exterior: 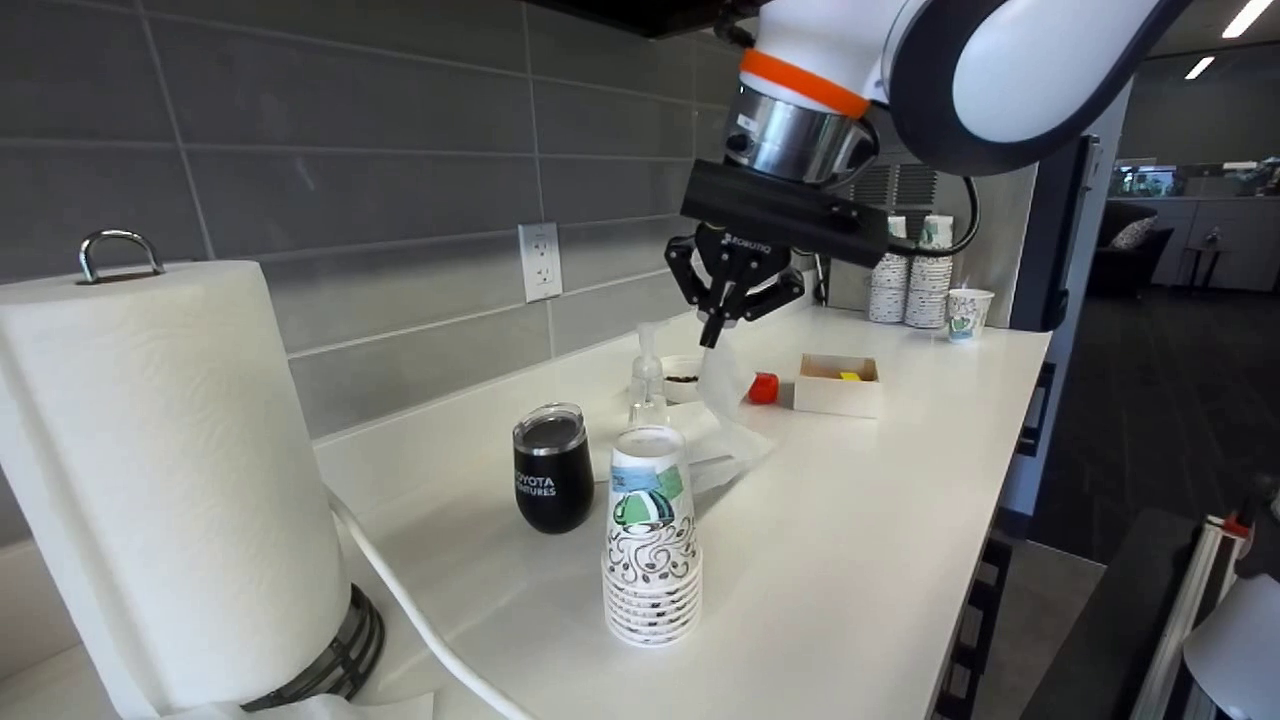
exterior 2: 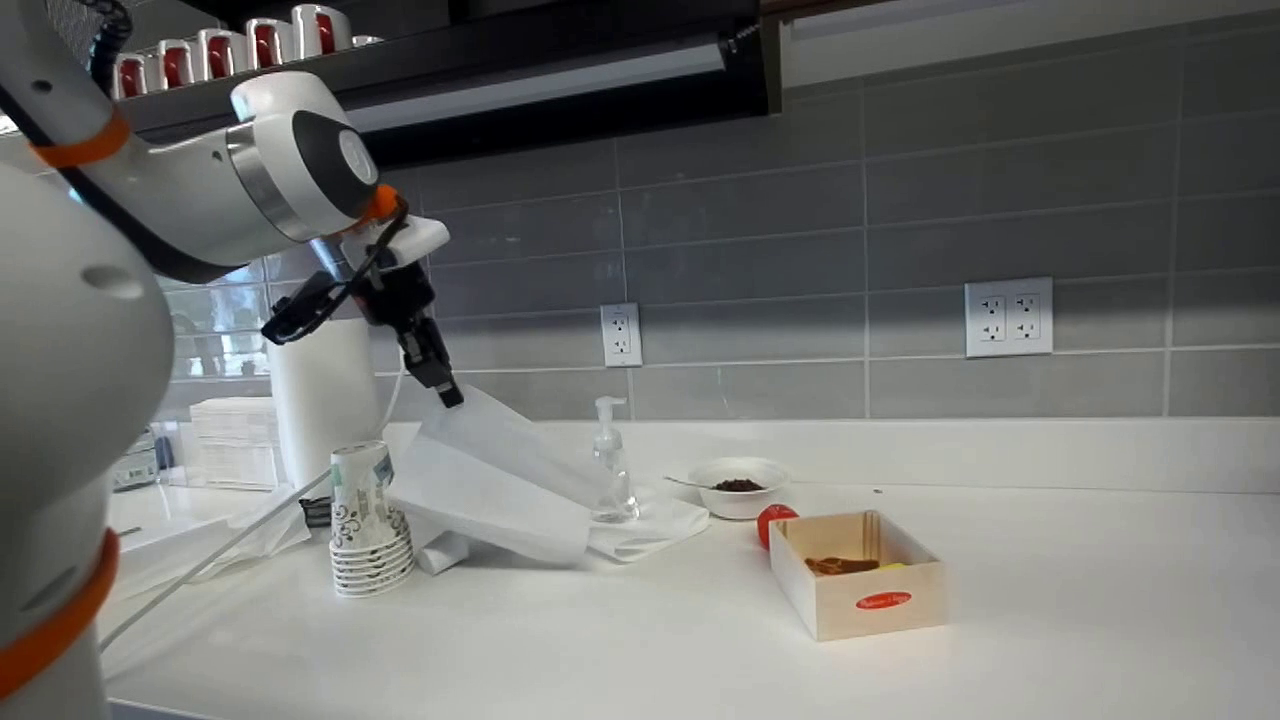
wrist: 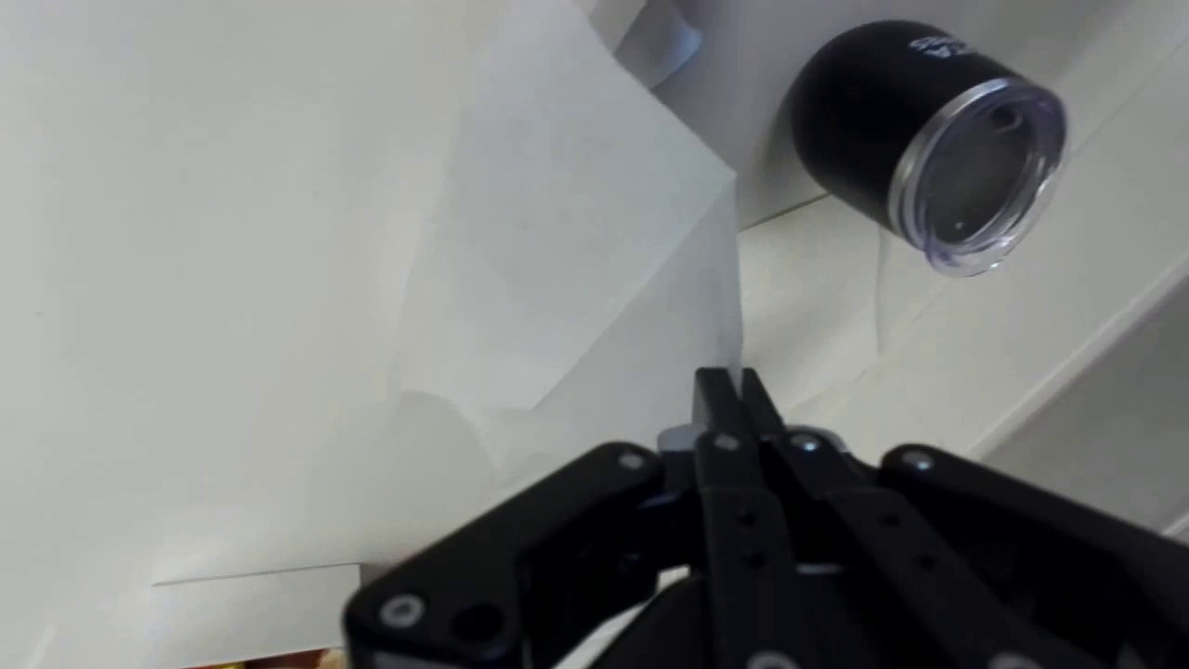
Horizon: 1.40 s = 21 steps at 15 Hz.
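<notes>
Wrist view: pinching white paper sheet (wrist: 557, 232) in narrowed end effector (wrist: 732, 373); draped down from grip, near wall-side edge of tabletop (wrist: 186, 307).

White counter (exterior: 850, 540) beneath paper cups (exterior: 652, 545), black tumbler (exterior: 553, 485), open box (exterior: 837, 398).

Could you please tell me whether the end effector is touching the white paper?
Touching: the wrist view shows the end effector closed on the white paper, its edge pinched between the fingertips.
</notes>
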Tool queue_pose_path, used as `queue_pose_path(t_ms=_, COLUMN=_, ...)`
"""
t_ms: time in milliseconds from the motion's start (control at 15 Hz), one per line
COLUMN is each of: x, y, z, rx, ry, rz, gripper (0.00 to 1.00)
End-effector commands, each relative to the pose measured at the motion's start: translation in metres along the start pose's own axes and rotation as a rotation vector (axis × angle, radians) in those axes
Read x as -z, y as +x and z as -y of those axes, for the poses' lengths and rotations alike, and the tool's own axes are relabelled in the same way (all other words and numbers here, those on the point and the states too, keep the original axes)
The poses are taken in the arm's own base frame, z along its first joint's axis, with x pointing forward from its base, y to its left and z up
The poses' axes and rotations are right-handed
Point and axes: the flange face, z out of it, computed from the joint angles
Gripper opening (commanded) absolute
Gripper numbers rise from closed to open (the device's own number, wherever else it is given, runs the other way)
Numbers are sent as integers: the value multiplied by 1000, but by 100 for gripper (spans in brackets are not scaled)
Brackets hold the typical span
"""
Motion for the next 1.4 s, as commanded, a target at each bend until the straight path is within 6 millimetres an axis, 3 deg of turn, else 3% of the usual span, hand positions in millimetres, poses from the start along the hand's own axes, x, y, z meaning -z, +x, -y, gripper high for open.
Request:
queue_pose_path(t_ms=0, x=-5, y=-3, z=9, rx=19, ry=91, rz=29, gripper=0)
queue_pose_path(t_ms=667, x=0, y=4, z=21, rx=54, ry=262, rz=-46, gripper=0)
queue_pose_path(t_ms=1333, x=-5, y=14, z=6, rx=20, ry=125, rz=-107, gripper=0)
